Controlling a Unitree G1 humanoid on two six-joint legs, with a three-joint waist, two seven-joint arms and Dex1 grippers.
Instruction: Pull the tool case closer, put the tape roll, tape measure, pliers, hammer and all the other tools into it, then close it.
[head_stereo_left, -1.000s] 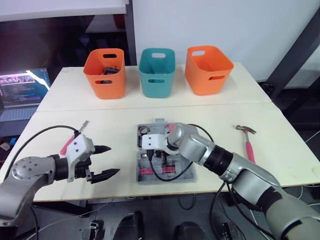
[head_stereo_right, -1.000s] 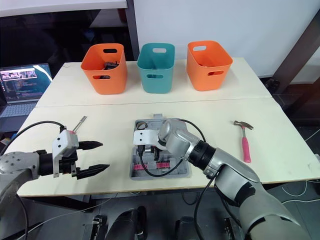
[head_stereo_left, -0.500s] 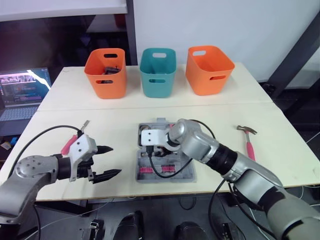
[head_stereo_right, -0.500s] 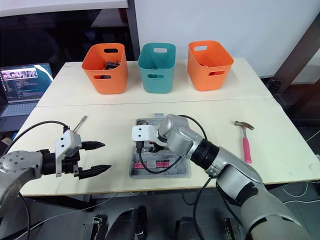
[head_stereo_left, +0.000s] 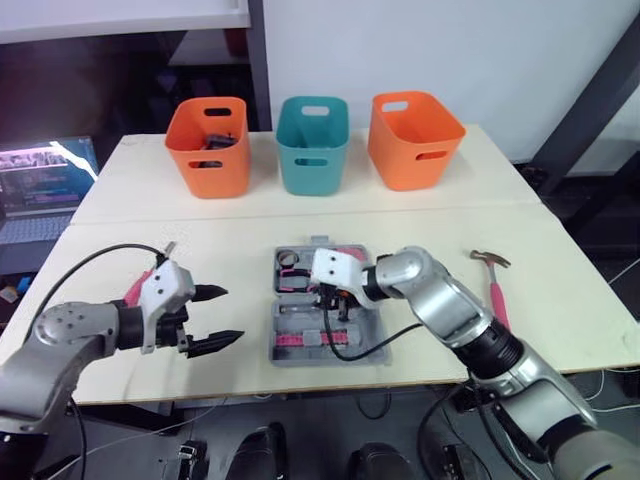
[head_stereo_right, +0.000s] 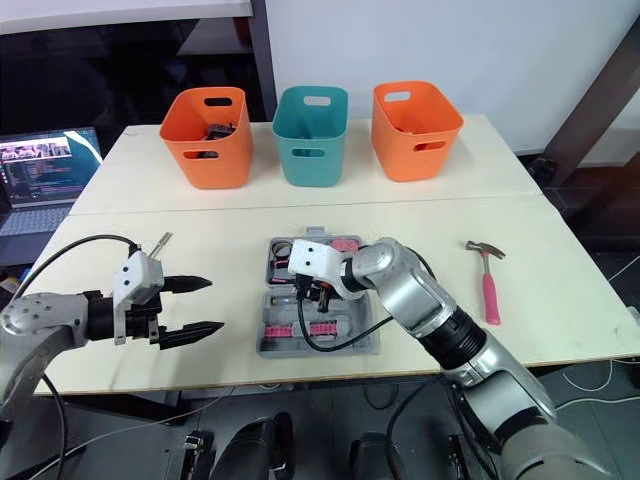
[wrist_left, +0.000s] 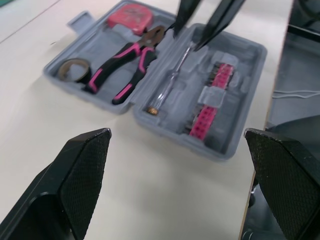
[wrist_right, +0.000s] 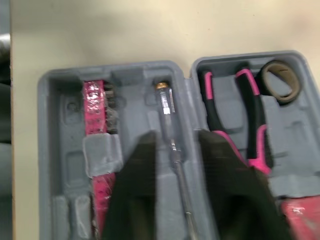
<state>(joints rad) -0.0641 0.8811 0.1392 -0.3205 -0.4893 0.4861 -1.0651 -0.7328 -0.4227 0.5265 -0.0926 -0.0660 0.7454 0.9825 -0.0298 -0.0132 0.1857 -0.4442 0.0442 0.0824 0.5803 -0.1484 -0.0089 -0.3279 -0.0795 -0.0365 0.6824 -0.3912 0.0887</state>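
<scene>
The grey tool case (head_stereo_left: 288, 350) lies open near the table's front edge. In it are a tape roll (wrist_left: 71, 69), pink-handled pliers (wrist_left: 125, 62), a red tape measure (wrist_left: 131, 12), a slim clear-handled screwdriver (wrist_right: 167, 107) and pink bit strips (wrist_right: 95, 110). My right gripper (head_stereo_left: 333, 303) hangs open just over the case's middle, one finger on each side of that screwdriver. The pink-handled hammer (head_stereo_left: 497, 288) rests on the table right of the case. My left gripper (head_stereo_left: 230, 315) is open and empty, left of the case. Behind it a pink-handled screwdriver (head_stereo_left: 135, 287) lies partly hidden.
Three bins stand along the back table: an orange bin (head_stereo_left: 208, 145) with dark items inside, a teal bin (head_stereo_left: 312, 143) and another orange bin (head_stereo_left: 415, 138). A laptop (head_stereo_left: 45, 185) sits off the table's left side. A black cable loops from my right wrist over the case.
My right gripper has shifted a little to the right over the case, from its left side to its middle. The left gripper has hardly moved.
</scene>
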